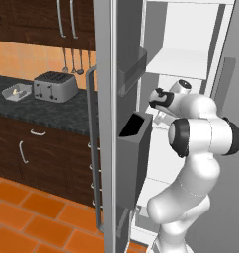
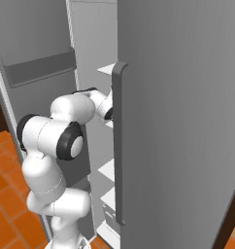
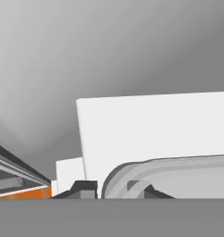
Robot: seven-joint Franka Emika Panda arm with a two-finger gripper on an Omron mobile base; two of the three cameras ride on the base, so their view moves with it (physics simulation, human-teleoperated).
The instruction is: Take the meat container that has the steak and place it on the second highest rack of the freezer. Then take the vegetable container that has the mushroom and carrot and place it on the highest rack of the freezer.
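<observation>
My gripper (image 3: 116,190) reaches inside the open freezer (image 1: 177,62), at about mid height among its white shelves. In the hand view its two dark fingertips (image 3: 84,187) stand on either side of the rounded light-grey rim of the meat container (image 3: 132,173), shut on it. The steak is hidden below the frame. A white shelf (image 3: 155,129) lies just beyond the tray. The vegetable container (image 1: 17,92), with the pale mushroom (image 1: 15,91) in it, rests on the dark counter far left. The carrot is too small to make out.
The freezer door (image 1: 104,123) stands open between the arm and the counter, with dark-grey bins (image 1: 135,148) and a bar handle (image 1: 90,148). A silver toaster (image 1: 56,86) sits beside the vegetable container. The open neighbouring door (image 2: 177,121) with its handle (image 2: 118,146) crowds the arm's right.
</observation>
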